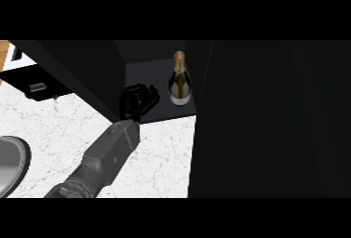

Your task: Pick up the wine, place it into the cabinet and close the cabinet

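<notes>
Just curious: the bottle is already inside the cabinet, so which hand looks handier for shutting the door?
Probably the left hand: it is at the cabinet door, beside the wine. No right hand shows.

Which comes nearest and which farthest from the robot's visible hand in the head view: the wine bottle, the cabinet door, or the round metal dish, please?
From the hand:
1. Cabinet door, right beside it on the left, apparently touching.
2. Wine bottle, upright on the cabinet shelf, just to the right.
3. Round metal dish, at the view's left edge on the counter.

Wine bottle (179,80) – gold-foiled neck, upright, inside the open black cabinet (159,69)
</notes>
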You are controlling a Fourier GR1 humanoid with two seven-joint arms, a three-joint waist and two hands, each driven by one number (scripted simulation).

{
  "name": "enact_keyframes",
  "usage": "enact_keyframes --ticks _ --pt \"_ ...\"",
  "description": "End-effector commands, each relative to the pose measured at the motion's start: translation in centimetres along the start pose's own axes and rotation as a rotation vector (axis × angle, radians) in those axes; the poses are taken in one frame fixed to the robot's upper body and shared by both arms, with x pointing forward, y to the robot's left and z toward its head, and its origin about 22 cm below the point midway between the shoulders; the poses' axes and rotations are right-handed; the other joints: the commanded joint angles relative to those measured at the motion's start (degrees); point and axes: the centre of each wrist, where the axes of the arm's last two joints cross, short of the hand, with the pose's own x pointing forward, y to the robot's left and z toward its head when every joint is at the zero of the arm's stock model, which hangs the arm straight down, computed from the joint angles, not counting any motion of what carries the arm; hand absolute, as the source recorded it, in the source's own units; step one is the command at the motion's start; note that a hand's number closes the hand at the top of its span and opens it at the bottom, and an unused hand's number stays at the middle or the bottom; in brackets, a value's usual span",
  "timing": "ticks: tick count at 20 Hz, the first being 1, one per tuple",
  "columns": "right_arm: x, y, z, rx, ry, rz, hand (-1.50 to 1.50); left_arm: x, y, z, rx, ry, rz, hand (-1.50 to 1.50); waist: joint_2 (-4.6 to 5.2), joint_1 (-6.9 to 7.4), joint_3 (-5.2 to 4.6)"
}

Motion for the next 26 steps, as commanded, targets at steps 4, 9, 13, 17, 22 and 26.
enact_keyframes --ticks 4,9,13,17,22,26 --pt "0.1 -0.1 0.5 0.009 -0.015 -0.032 -1.5 -0.6 0.4 0.5 0.018 0.001 -0.017 1.5 0.09 -0.81 -0.04" --pt "0.1 0.2 0.1 0.038 -0.015 -0.025 -1.5 -0.6 0.4 0.5 0.041 -0.011 -0.044 1.5 0.21 -0.82 -0.09" --pt "-0.2 -0.3 -0.4 0.021 -0.002 -0.021 -1.5 0.0 -0.3 0.2 0.019 -0.02 -0.035 1.5 0.3 -0.5 -0.06" --pt "-0.5 0.0 0.3 0.039 -0.002 -0.024 -1.5 1.8 -1.8 -1.0 0.043 -0.02 -0.043 1.5 0.42 -1.6 0.01" --pt "0.1 -0.8 0.5 0.029 -0.009 0.0 -1.5 3.3 -3.0 -1.8 0.047 -0.062 -0.049 1.5 0.27 -0.84 0.06" --pt "-0.1 -1.0 0.1 0.009 -0.001 -0.024 -1.5 3.9 -3.5 -2.1 0.049 -0.051 -0.048 1.5 0.35 -0.53 0.05"
